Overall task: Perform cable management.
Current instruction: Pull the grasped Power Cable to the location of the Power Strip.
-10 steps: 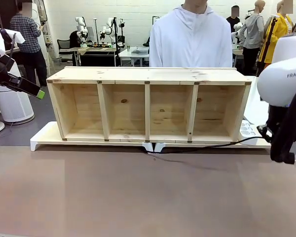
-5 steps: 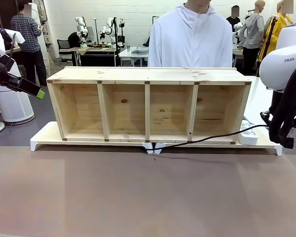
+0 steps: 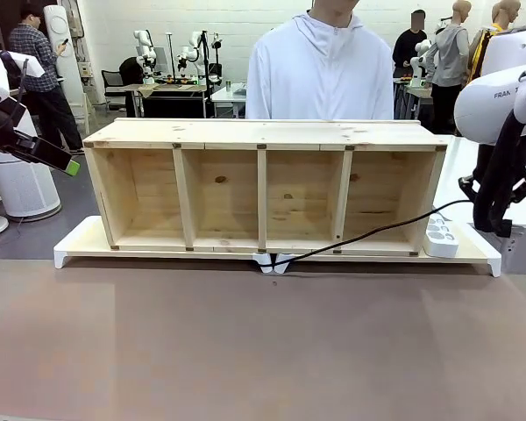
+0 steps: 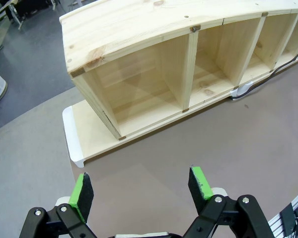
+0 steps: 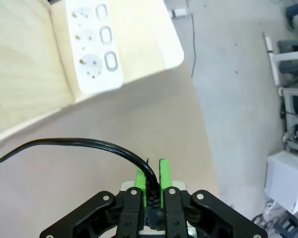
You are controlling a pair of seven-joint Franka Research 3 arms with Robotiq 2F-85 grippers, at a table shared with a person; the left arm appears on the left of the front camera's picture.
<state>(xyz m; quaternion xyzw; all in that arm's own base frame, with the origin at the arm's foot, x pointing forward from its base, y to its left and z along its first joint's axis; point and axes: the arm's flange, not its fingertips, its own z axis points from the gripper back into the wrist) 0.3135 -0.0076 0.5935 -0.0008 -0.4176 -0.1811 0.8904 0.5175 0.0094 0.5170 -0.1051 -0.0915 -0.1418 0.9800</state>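
1. The long pale pine shelf unit (image 3: 263,133) stands on a flat wooden base board (image 3: 79,241) on the brown table (image 3: 263,351). Its four open compartments face me, and each one shows bare wood.
2. A white multi-socket power strip (image 3: 440,237) lies on the right end of the base board, just beside the unit's right wall.
3. The thin black cable (image 3: 368,235) starts at the gap in the middle of the board's front edge. It rises to the right across the foot of the rightmost compartment and passes above the power strip towards my right arm (image 3: 495,96).
4. In the right wrist view the right pincer (image 5: 152,171) is pressed together on the cable, which curves away to the left out of the green pads. The pincer is above the table, near the power strip's end.
5. The left pincer (image 4: 141,186) is spread wide with nothing between its pads. It hangs above the table and is aimed at the unit's left end.
6. A person in a white hooded top (image 3: 320,74) stands behind the unit.
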